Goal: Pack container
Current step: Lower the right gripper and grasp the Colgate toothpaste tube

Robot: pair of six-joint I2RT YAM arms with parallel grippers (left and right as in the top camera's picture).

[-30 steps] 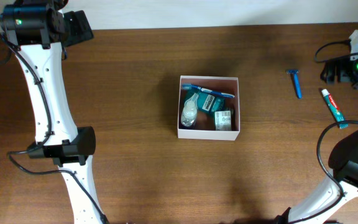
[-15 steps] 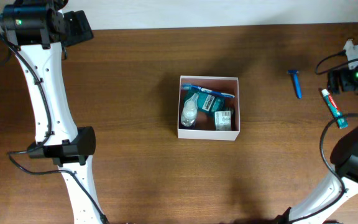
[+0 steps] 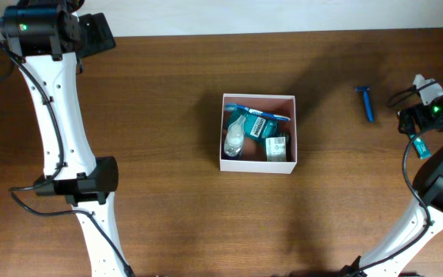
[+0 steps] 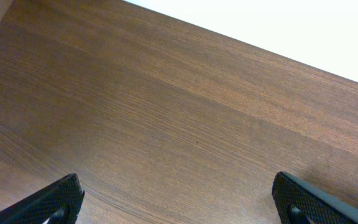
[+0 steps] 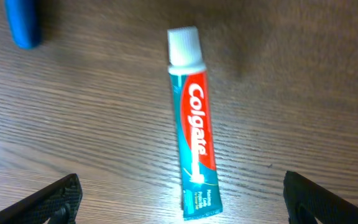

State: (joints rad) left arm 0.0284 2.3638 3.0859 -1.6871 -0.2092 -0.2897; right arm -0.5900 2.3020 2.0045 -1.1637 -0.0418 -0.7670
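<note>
Table (image 3: 168, 200): container (image 3: 257, 165) (central), right tool (image 5: 182, 200) distant.

Overhead straight down on table (image 3: 168, 192); right wrist close above shared toothpaste (image 5: 194, 124).

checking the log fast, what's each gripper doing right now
left gripper: open, holding nothing
right gripper: open, over the Colgate toothpaste tube, not gripping it

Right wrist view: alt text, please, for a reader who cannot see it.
A red, white and teal Colgate toothpaste tube with a white cap lies flat on the dark brown wooden table, centred between the open right gripper's black fingertips at the bottom corners. A blurred blue object shows at the top left.
</note>
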